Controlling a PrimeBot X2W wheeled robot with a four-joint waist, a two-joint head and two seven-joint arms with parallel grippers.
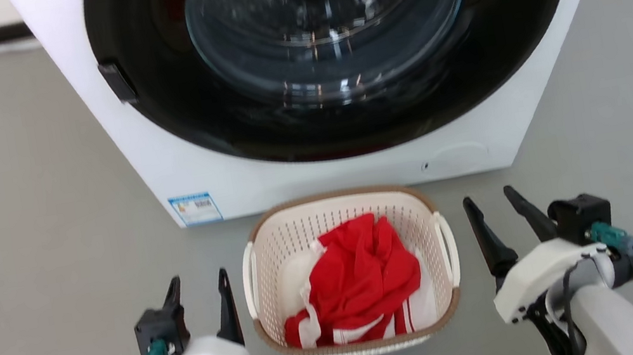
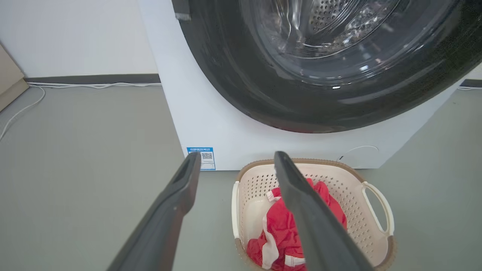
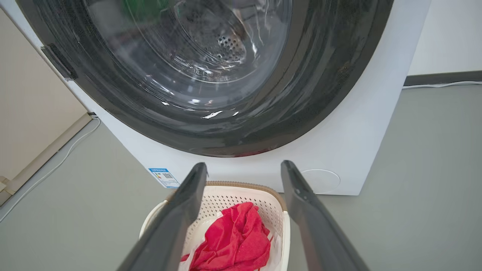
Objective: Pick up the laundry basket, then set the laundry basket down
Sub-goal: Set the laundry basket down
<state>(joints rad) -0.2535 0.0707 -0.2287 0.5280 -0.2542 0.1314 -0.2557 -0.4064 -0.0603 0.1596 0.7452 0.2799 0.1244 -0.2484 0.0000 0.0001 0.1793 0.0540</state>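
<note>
The laundry basket (image 1: 278, 254) stands on the grey floor just in front of the washing machine, cream and perforated, with a brown rim and a white loop handle on each side. Red and white clothing (image 1: 359, 279) lies crumpled inside it. My left gripper (image 1: 197, 279) hovers open to the basket's left, apart from the near handle. My right gripper (image 1: 492, 198) stands open to the basket's right, also clear of it. The left wrist view shows the basket (image 2: 350, 180) beyond my right-hand finger. In the right wrist view the basket (image 3: 229, 194) sits low between the fingers.
A large white washing machine (image 1: 239, 177) with a dark round glass door rises right behind the basket. Grey floor spreads on both sides. A white cable (image 2: 22, 109) runs along the wall base at the left, near a beige panel (image 3: 34, 113).
</note>
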